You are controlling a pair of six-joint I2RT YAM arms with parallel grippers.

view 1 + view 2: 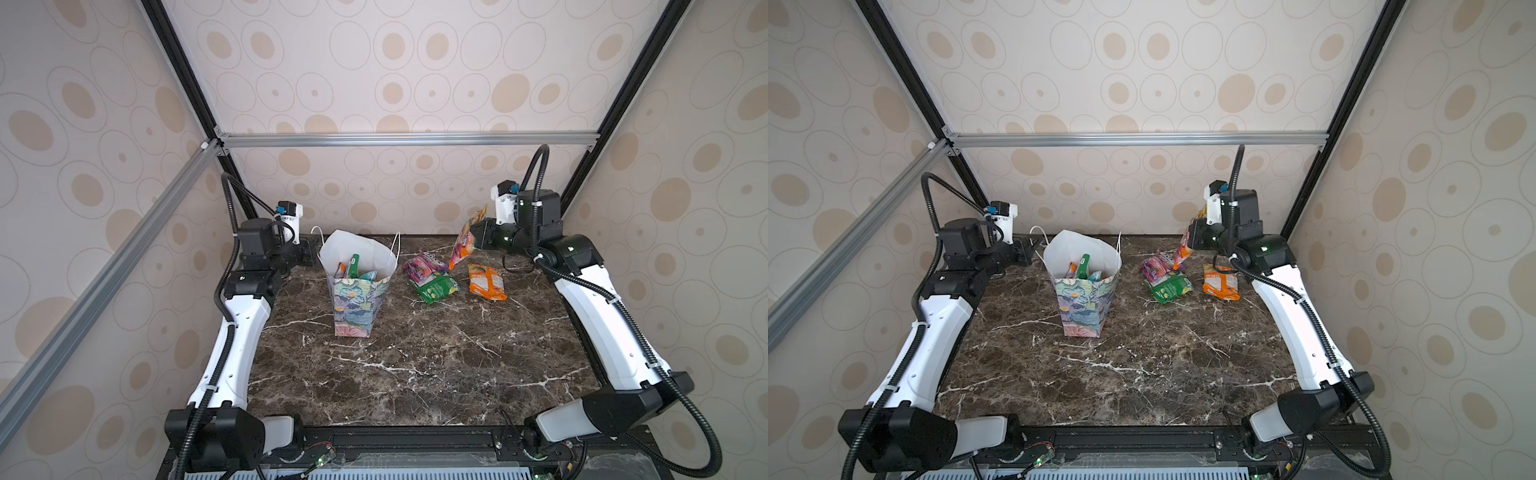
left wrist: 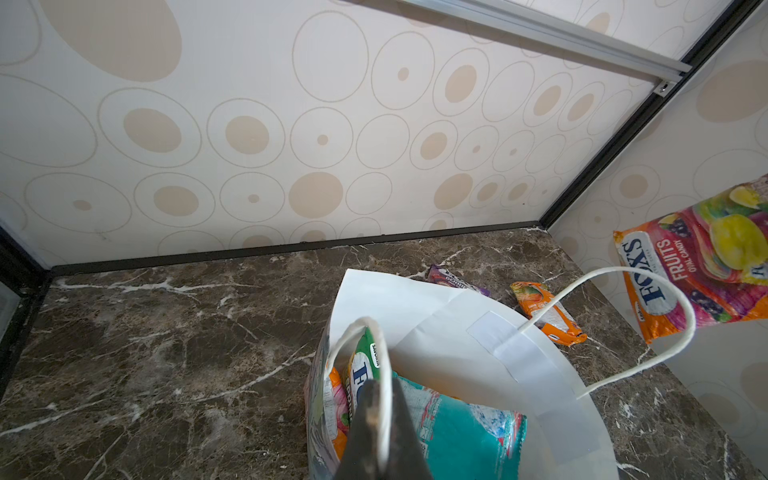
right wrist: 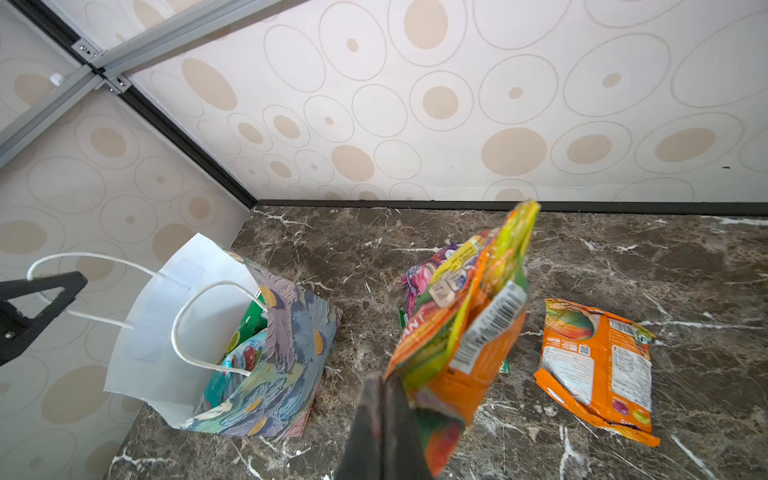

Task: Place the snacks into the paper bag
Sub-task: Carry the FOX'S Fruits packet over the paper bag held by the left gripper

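Circle-print walls [image 1: 395,62] box in a dark marble desk [image 1: 415,365]. Paper bag [image 1: 357,307] upright rear-left w/ snacks [image 1: 355,268] inside, three more beside it. Left hand [image 2: 380,415] pinched closed on its cord handle [image 2: 387,365]; right hand [image 3: 384,399] clamps an orange pkt [image 3: 465,324] mid-air.

Marble table [image 1: 415,365] — paper bag [image 1: 355,307] upright; three snacks [image 1: 438,286] lying nearby.

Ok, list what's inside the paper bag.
Inside the paper bag: an upright green packet, a teal packet and an orange-pink packet. Anything beneath them is hidden.
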